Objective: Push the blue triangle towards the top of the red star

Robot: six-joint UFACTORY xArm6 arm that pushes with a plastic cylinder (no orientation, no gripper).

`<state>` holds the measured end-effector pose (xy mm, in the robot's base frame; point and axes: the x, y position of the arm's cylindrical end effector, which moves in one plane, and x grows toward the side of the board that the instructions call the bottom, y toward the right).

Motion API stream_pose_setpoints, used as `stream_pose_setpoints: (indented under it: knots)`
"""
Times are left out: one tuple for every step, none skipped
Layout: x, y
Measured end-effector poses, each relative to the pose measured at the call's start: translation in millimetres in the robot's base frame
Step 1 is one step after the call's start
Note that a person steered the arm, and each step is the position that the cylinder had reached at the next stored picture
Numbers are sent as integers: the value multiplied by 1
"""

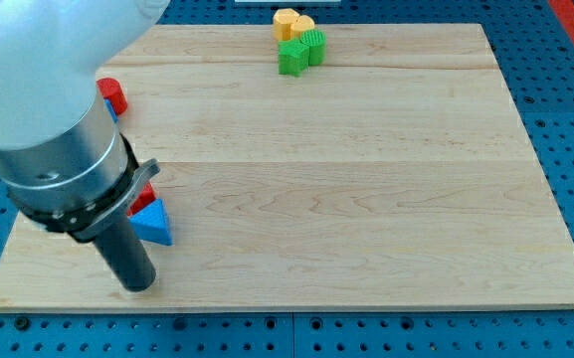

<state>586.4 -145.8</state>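
The blue triangle (154, 227) lies near the board's lower left. A red block (146, 202), probably the red star, sits just above it, touching it and mostly hidden by the arm. My rod comes down just left of the blue triangle, and my tip (139, 284) rests on the board below and left of it. A second red block (113, 94) lies at the left edge, higher up, partly hidden by the arm, with a sliver of blue beside it.
At the view's top edge a green block (291, 57) and a second green block (313, 44) sit together, with a yellow block (286, 22) and an orange-yellow block (302, 25) behind them. The arm's large body covers the view's upper left.
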Motion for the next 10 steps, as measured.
stream_pose_setpoints:
  knots:
    - [-20,0]
    - [-38,0]
    - [-55,0]
    - [-71,0]
    - [-85,0]
    - [-96,0]
    - [-97,-1]
    - [-97,-2]
    - [-97,-3]
    - [-96,-3]
